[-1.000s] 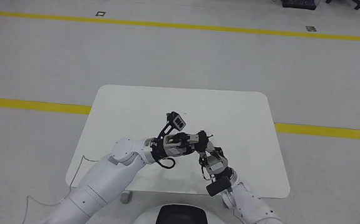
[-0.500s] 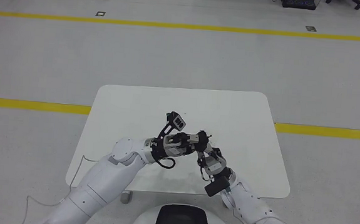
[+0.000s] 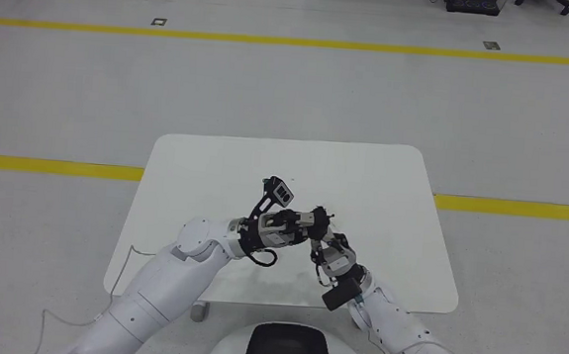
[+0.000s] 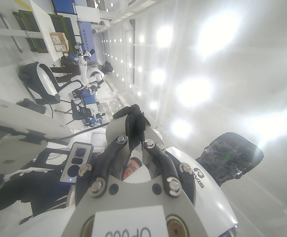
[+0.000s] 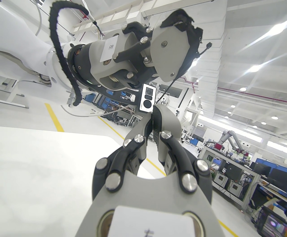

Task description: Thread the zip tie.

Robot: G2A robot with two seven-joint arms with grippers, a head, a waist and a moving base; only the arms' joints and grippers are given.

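Zip tie [image 5: 170, 84]: thin black strap, held up in the air between the two pincers, over the near half of the white table [image 3: 394, 175] at about mid-width. It does not touch the table top.

Run of the strap, from the right wrist view: it leaves the left pincer [image 5: 189, 23], follows the edge of that pincer's grey finger plate, then curves across open air to the tips of the right pincer [image 5: 153, 114]. A short end carrying the small square head [image 5: 209, 44] sticks out past the left pincer on its other side and hangs free.

Left pincer: fingers drawn fully together, with the zip tie clamped between them. The fingertips [image 4: 129, 112] are wrapped in black padding. The padding hides the exact grip point.

Right pincer: fingers pressed together, no gap at the tips. The far end of the strap meets these tips and looks pinched there. The contact itself is too fine to make out.

Top view: the left arm comes in from the near left corner of the table, and the right arm rises from the near edge. The two pincers stand close together, nearly tip to tip, both raised off the surface. The strap is too small to follow from this height.

Other notes: the left arm's wrist camera [image 5: 148, 97], a small white module, sits just beyond the right pincer's tips. A yellow floor line [image 3: 67, 167] runs past both sides of the table. Workbenches with monitors [image 5: 235, 170] stand in the hall behind.
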